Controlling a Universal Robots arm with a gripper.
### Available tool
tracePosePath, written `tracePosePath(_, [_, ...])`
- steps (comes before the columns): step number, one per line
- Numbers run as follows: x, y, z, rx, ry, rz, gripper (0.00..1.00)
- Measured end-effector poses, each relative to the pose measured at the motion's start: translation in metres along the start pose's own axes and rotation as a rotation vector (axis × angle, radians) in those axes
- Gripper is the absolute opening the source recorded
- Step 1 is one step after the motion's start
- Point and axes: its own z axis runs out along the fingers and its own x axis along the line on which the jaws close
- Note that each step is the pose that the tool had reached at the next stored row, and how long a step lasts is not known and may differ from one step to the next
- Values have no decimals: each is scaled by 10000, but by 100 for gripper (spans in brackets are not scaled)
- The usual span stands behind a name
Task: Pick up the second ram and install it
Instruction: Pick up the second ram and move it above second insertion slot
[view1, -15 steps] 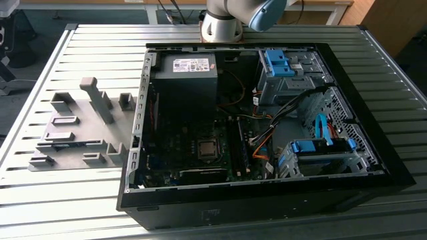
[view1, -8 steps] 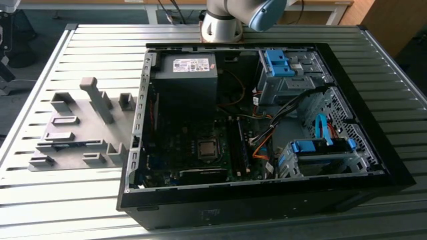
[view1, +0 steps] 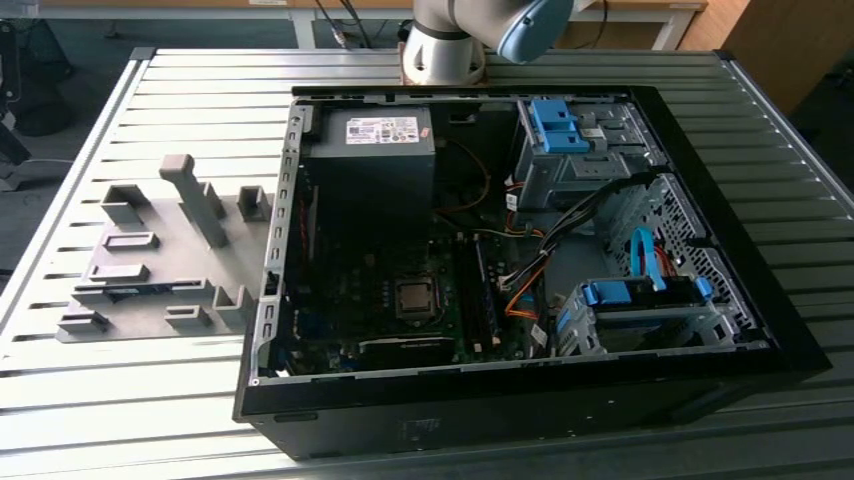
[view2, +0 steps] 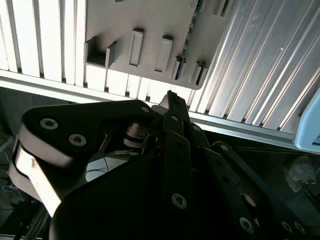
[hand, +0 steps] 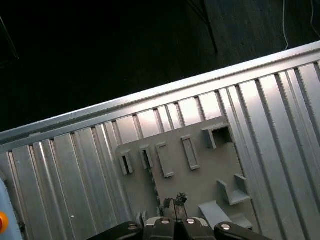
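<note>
The second ram (view1: 131, 290), a thin dark stick with a blue-and-white sticker, lies in the grey fixture plate (view1: 160, 265) at the exterior view's left, beside the open computer case (view1: 521, 250). In both wrist views it shows edge-on as a dark line (hand: 153, 175) (view2: 186, 47) between the plate's blocks. My gripper (hand: 173, 202) hangs well above the plate, near the stick's end, with its dark fingertips (view2: 172, 98) pressed together and nothing between them. The long black memory slots (view1: 481, 290) run beside the processor socket (view1: 414, 297) inside the case.
The case stands on a slatted metal table (view1: 174, 90), with the arm's base (view1: 447, 45) behind it. Inside are a power supply (view1: 380, 150), blue drive cages (view1: 561, 125) (view1: 641, 295) and loose cables. Upright grey blocks (view1: 200, 200) rise from the fixture plate. The table edge (hand: 150, 102) lies beyond the plate.
</note>
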Motion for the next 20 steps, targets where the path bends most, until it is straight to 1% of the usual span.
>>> tracePosePath(2, [0,0,0,-2,9,-250,11])
tracePosePath(3, [0,0,0,-2,11,-298,17])
tracePosePath(4, [0,0,0,-2,11,-300,17])
tracePosePath(5, [0,0,0,-2,11,-300,24])
tracePosePath(6, [0,0,0,-2,11,-300,24])
tracePosePath(7, [0,0,2,-2,11,-301,30])
tracePosePath(9, [-1,-1,10,-3,12,-314,30])
tracePosePath(13, [6,-4,56,-7,23,-589,30])
tracePosePath(14, [17,-8,99,-9,19,-632,30])
tracePosePath(18, [30,-13,143,0,16,-649,30])
tracePosePath(19, [80,-20,255,118,-11,-742,30])
tracePosePath(20, [81,-21,257,119,-11,-748,30])
